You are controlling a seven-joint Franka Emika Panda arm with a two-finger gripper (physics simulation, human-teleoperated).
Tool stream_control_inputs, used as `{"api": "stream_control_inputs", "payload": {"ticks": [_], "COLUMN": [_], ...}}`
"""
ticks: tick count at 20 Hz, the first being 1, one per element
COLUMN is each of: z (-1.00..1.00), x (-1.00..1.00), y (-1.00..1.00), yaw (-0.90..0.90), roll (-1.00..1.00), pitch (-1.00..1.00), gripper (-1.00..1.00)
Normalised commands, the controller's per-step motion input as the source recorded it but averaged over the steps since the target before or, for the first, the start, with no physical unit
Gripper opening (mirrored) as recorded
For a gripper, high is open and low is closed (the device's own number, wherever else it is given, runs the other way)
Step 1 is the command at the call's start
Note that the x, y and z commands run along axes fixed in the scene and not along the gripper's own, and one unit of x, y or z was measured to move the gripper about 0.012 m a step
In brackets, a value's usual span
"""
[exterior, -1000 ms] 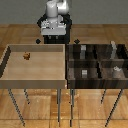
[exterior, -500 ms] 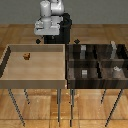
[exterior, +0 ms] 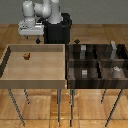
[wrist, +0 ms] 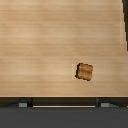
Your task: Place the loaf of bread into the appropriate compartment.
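Note:
The loaf of bread (exterior: 25, 56) is a tiny orange-brown lump lying on the floor of the light tan tray (exterior: 10, 75), near its back left corner. In the wrist view the loaf of bread (wrist: 84, 71) lies on pale wood, beyond the fingertips. My gripper (exterior: 30, 40) hangs above the tray's back edge, just behind and above the loaf, not touching it. Its two fingers (wrist: 22, 104) stand far apart at the frame's edge, so my gripper (wrist: 62, 104) is open and empty. The compartment (exterior: 79, 80) is the front-left cell of the dark-brown bin and holds a small pale grey cube (exterior: 85, 73).
The dark bin (exterior: 68, 70) stands at the exterior view's right of the tray, sharing a raised wall with it. Its two back cells hold taller grey boxes (exterior: 82, 50) (exterior: 114, 48); the front-right cell holds a small pale object (exterior: 116, 70). The robot's black base (exterior: 57, 30) stands behind.
The arm has swung toward the exterior view's left, carrying the open gripper from behind the tray's middle to above its back left part, near the loaf. The loaf has not moved.

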Motion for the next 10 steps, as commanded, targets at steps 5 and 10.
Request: {"api": "stream_control_inputs", "payload": {"ticks": [5, 10], "z": [0.00, 0.00], "x": [0.27, 1.00], "y": [-0.60, 0.00], "yaw": [0.00, 0.00], "roll": [0.00, 0.00], "pitch": [0.00, 0.00], "gripper": [1.00, 1.00]}}
